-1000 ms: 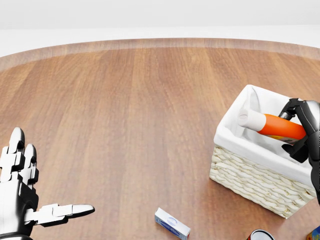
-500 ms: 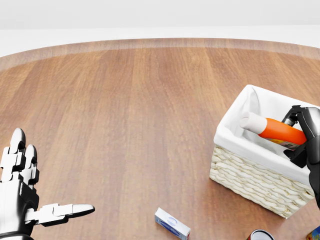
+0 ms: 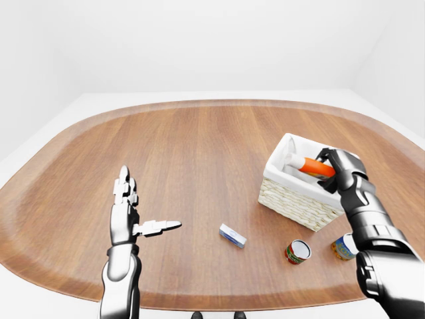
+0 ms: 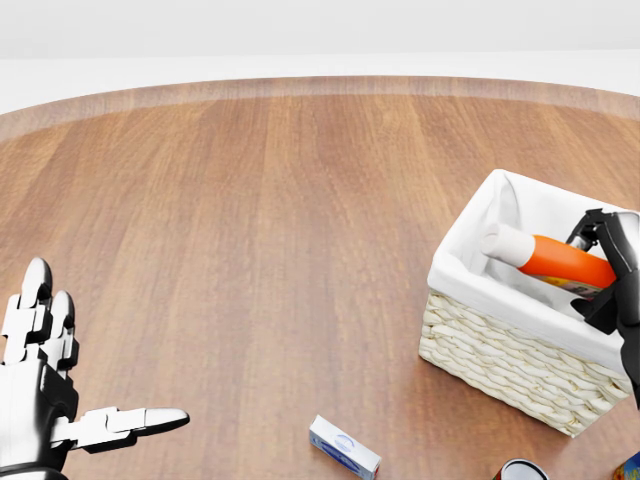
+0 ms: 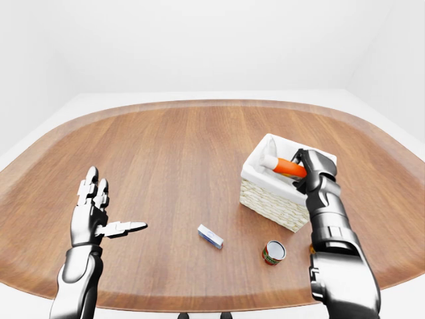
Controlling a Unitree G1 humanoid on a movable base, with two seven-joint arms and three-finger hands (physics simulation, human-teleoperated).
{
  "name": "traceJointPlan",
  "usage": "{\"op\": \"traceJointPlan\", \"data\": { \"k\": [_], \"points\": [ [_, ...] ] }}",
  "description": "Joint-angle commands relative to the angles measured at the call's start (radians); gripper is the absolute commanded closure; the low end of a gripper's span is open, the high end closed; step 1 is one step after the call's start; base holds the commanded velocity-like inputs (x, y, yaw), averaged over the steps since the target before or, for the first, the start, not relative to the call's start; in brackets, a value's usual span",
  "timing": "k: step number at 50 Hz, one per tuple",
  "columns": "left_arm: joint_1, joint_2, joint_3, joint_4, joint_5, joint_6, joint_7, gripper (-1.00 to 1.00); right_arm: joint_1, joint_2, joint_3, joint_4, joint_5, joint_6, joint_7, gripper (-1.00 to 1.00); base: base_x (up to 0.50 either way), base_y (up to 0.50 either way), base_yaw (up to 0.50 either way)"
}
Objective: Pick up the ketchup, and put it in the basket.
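Over the basket point(image 4: 505, 300), the right hand point(image 4: 612, 268) gripped the ketchup point(image 4: 555, 258), tilted low inside, maybe touching the liner. If it let go crooked, the bottle could catch the rim. The left hand point(image 4: 40, 385) stayed open.

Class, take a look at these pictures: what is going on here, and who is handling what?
A humanoid robot stands at a round wooden table. Its right hand grips the ketchup, an orange bottle with a white cap, lying tilted inside the opening of the white-lined wicker basket; it is not yet released. The left hand hovers open, holding nothing. A small blue-and-white box and two cans lie untouched on the table.
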Motion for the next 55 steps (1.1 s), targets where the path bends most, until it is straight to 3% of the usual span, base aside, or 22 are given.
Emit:
{"op": "traceJointPlan", "data": {
  "k": [1,21,22,23,55],
  "points": [
    [-0.005,0.001,0.000,0.016,0.001,0.000,0.001,-1.00,-0.012,-0.010,-0.008,-0.023,0.017,0.000,0.006,1.00,0.00,0.00,0.00],
    [-0.003,0.003,-0.003,0.025,0.003,0.000,0.002,-1.00,-0.032,-0.013,-0.004,0.021,0.016,0.000,-0.018,1.00,0.00,0.00,0.00],
    [-0.003,0.003,-0.002,0.023,0.002,0.000,0.001,-1.00,-0.031,-0.014,-0.001,0.019,0.012,0.000,-0.022,0.82,0.00,0.00,0.00],
    [-0.002,0.003,-0.002,0.022,0.001,0.000,0.001,-1.00,-0.030,-0.014,-0.001,0.018,0.011,0.000,-0.023,-0.96,0.00,0.00,0.00],
    [0.003,0.000,-0.002,0.011,0.001,0.000,-0.003,-1.00,-0.013,-0.023,-0.028,-0.097,0.009,0.000,0.014,-1.00,0.00,0.00,0.00]
  ]
}}
